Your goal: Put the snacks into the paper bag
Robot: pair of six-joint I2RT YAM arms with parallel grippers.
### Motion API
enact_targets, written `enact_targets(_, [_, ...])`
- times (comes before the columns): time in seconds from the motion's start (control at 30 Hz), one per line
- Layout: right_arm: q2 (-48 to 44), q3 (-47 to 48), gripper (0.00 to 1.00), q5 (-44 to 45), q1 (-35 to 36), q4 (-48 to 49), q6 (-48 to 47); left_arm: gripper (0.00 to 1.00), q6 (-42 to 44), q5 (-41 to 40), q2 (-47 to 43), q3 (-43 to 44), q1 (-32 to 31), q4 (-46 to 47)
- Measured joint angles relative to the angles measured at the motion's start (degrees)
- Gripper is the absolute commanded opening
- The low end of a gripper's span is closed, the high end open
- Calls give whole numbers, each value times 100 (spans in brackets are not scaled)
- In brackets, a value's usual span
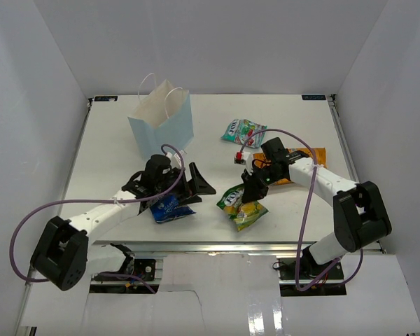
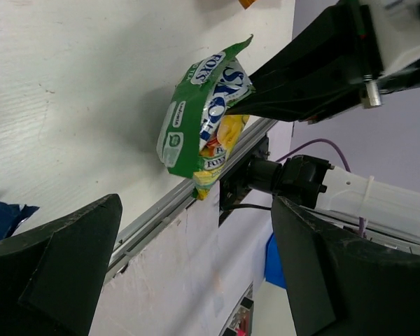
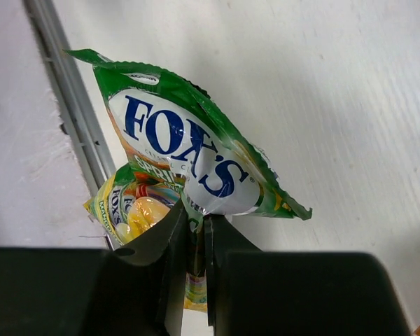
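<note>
Right gripper (image 3: 198, 224): jaws clenched on a thin edge of the green-yellow candy bag (image 3: 189, 154); both fingers pressed flat to the film.
Candy bag, overhead: lower centre of the frame (image 1: 241, 206), at the near edge of the table (image 1: 112, 161), under the right gripper (image 1: 254, 189).
Candy bag, left wrist view: upper centre (image 2: 203, 119), its shadow on the table beside it; cannot tell whether its low end touches.
Left gripper (image 2: 196, 280): released, fingers spread wide, nothing between them.
Left gripper, overhead: left of centre (image 1: 194, 190), directly above the blue crisp bag (image 1: 169, 208).
Paper bag (image 1: 164, 126): upright, upper left of centre, mouth open, well apart from the candy bag.
Small teal bag (image 1: 243, 130): flat, above centre.
Large orange crisp bag (image 1: 315, 155): right of centre, partly hidden by the right arm.
</note>
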Motion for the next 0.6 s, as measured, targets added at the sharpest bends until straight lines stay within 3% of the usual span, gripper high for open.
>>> enact_targets(0.4, [-2,560,12,-1200,0,-343,-708,98,358,203,1449,892,-708,186])
enact_targets(0.5, [-2,675,13,-1357,0,-361,-776,89,424,240,1668,1075,-815,199])
enact_targets(0.6, [-2,715,14,-1451,0,-365,-813,70,487,251,1781,1202,-874,162])
